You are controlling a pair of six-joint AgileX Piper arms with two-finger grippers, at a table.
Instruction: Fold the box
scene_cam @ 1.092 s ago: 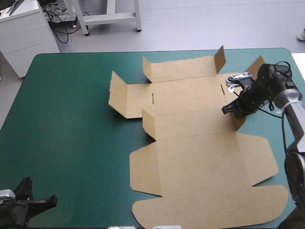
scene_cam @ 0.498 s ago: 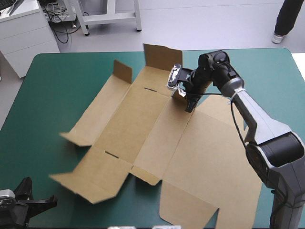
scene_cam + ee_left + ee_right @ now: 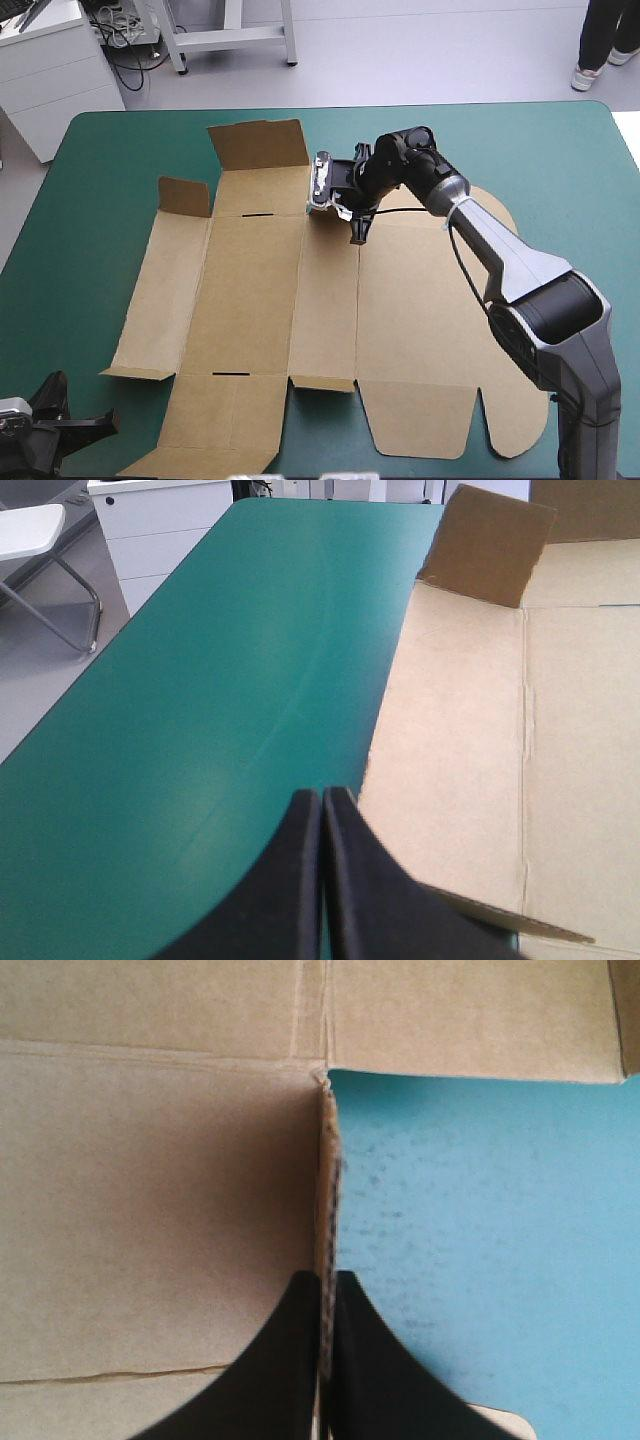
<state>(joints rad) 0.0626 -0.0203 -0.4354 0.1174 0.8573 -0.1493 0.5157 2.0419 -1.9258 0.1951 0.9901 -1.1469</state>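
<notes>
One box (image 3: 250, 300) spread flat, two far flaps (image 3: 258, 143) upright, right gripper (image 3: 357, 237) clamping edge

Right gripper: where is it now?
High view: the right gripper is mid-table at the far edge of the box, right of its raised far flap, shut on a board edge.

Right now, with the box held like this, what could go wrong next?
The right gripper pinches only one thin raised edge of the box, so the board may slip out or tear. The left gripper sits shut beside the box; a pull could drag the unheld sheet instead of folding it.
</notes>
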